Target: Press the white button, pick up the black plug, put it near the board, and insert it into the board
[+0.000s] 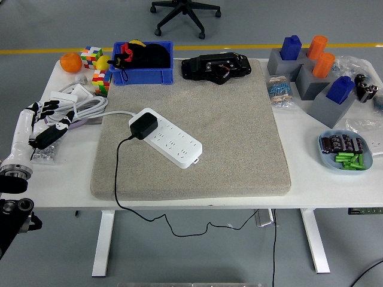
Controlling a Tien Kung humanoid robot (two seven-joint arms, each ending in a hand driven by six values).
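The white desk [197, 200] stood on a grey floor [54, 24] with a chair [185, 13] behind. On its grey mat [239, 131], the plug [143, 125] sat in the board [170, 141]. The left hand [49, 121] hung relaxed, empty, at the desk's left edge.

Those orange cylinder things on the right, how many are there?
2. One orange cylinder stands at the far right end of the table; the second orange cylinder stands just in front of it, both set in grey blocks. More could be hidden behind.
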